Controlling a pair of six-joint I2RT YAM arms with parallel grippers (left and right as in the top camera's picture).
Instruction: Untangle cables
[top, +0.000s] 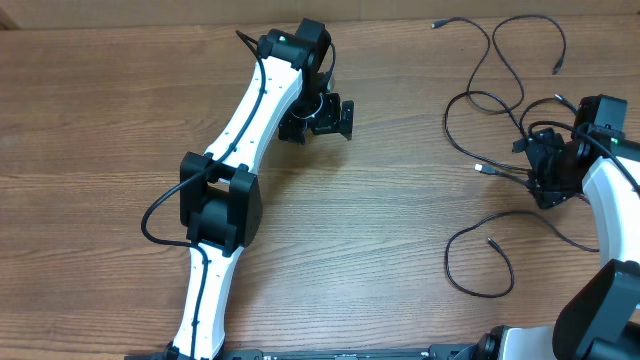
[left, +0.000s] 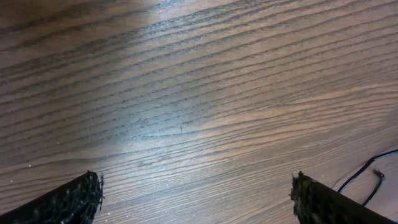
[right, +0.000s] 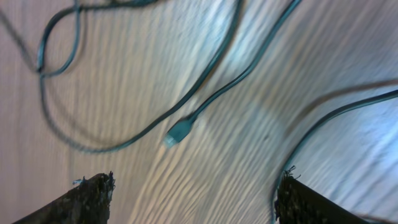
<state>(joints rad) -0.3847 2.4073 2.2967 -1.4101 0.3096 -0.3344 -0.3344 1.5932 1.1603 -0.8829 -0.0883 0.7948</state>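
Several thin black cables (top: 497, 62) lie in loose, overlapping loops on the right of the wooden table, and another loop (top: 478, 290) lies nearer the front. My right gripper (top: 538, 170) hovers among them, open. In the right wrist view it (right: 196, 193) holds nothing; a small plug (right: 179, 132) lies just ahead of the fingers (right: 81, 199), and a cable (right: 311, 130) runs past the right finger. My left gripper (top: 318, 122) is at the table's far middle, away from the cables, open over bare wood (left: 196, 199). One cable end (left: 377, 175) shows at that view's right edge.
The left arm (top: 240, 130) stretches diagonally from the front edge to the far middle of the table (top: 400, 220). The right arm's white link (top: 612, 200) stands at the right edge, beside the cable loops.
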